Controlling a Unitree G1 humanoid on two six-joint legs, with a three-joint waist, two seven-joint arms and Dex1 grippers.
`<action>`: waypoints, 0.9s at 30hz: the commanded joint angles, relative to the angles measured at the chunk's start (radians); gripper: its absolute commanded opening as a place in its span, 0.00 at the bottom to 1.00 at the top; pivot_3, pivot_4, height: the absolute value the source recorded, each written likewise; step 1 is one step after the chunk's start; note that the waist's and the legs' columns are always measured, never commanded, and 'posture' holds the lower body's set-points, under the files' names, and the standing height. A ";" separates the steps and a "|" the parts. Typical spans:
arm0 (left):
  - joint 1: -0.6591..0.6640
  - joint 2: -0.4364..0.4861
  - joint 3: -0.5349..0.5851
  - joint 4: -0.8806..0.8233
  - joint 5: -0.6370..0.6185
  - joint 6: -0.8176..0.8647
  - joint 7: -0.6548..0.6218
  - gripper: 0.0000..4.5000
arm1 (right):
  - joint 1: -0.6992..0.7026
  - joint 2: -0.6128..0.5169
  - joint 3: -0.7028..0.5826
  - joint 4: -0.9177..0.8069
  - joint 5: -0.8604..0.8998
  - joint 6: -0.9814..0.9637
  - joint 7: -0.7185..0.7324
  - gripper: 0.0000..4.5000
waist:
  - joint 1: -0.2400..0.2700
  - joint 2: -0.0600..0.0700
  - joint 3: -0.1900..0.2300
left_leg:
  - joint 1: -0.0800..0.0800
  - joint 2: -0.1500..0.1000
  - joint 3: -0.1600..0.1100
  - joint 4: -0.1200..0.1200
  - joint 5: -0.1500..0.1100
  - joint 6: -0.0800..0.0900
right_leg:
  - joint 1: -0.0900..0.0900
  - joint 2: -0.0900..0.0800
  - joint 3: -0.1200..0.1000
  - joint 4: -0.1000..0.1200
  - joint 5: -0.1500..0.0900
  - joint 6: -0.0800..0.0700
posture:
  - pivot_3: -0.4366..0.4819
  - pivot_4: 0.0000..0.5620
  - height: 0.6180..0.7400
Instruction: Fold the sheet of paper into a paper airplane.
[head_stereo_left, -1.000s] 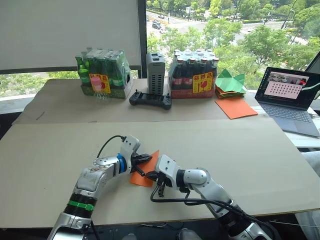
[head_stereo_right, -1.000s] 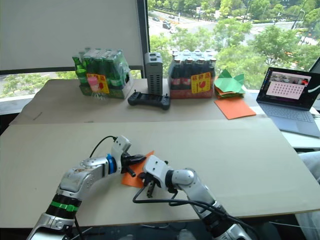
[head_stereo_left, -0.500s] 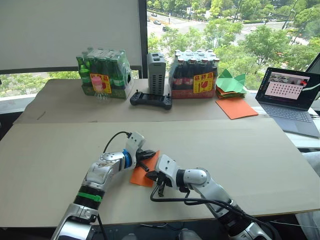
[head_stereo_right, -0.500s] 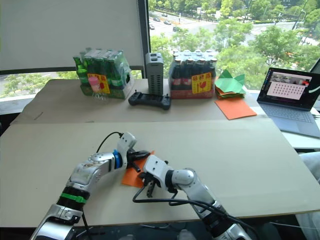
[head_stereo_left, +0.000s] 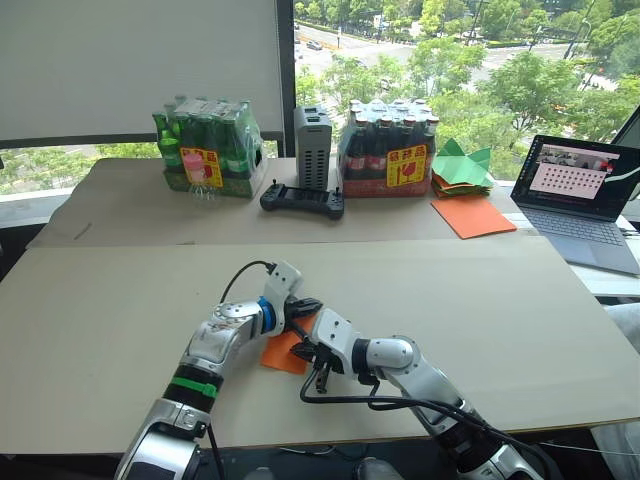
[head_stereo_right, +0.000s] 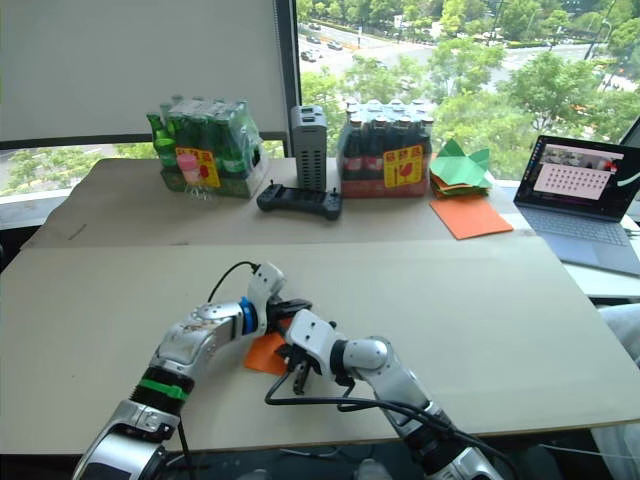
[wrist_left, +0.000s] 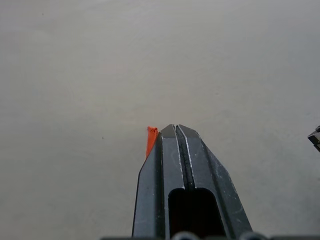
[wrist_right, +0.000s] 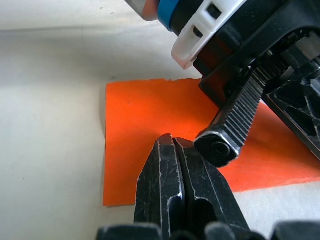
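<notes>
The sheet of paper (head_stereo_left: 280, 353) is a small folded orange wedge lying flat on the tan table, near its front edge. My left gripper (head_stereo_left: 310, 304) is shut and reaches across the wedge's far end; an orange tip (wrist_left: 151, 137) pokes out beside its fingers (wrist_left: 172, 150). My right gripper (wrist_right: 172, 142) is shut too, its tips resting on the orange paper (wrist_right: 135, 125) from the near side. The left gripper's ribbed rod (wrist_right: 235, 125) lies over the paper just beside the right gripper's tips. Much of the wedge is hidden under both grippers.
At the back stand a pack of green bottles (head_stereo_left: 205, 150), a grey box (head_stereo_left: 311, 147), a black controller (head_stereo_left: 301, 201) and a pack of dark bottles (head_stereo_left: 388, 150). Green paper shapes (head_stereo_left: 461, 166), a flat orange sheet (head_stereo_left: 472, 215) and a laptop (head_stereo_left: 580, 195) sit far right.
My left gripper has slid forward and to the right over the orange paper, closer to the right gripper. The right gripper and the paper have stayed in place.
</notes>
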 joint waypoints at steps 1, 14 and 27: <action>0.004 0.005 0.002 0.021 0.025 -0.003 0.017 0.01 | 0.008 -0.002 0.012 0.006 -0.008 0.020 0.002 0.00 | 0.000 0.000 0.000 | 0.000 0.000 0.000 0.000 0.000 0.000 | 0.000 0.000 0.000 0.000 0.000 0.000 | 0.48 0.27 1.00; 0.130 0.079 0.039 -0.123 0.002 0.057 0.014 0.01 | 0.006 -0.005 0.016 0.009 -0.008 0.016 0.008 0.00 | -0.005 0.000 0.000 | 0.000 0.000 0.000 0.000 0.000 0.000 | 0.000 0.000 0.000 0.001 0.000 0.000 | 0.48 0.27 1.00; 0.295 0.163 0.115 -0.302 -0.039 0.141 0.040 0.01 | 0.008 -0.014 0.021 0.006 -0.007 0.015 0.018 0.00 | -0.004 0.000 0.000 | 0.002 0.000 0.000 0.000 0.000 0.000 | -0.001 0.000 0.000 0.004 -0.001 0.000 | 0.48 0.27 1.00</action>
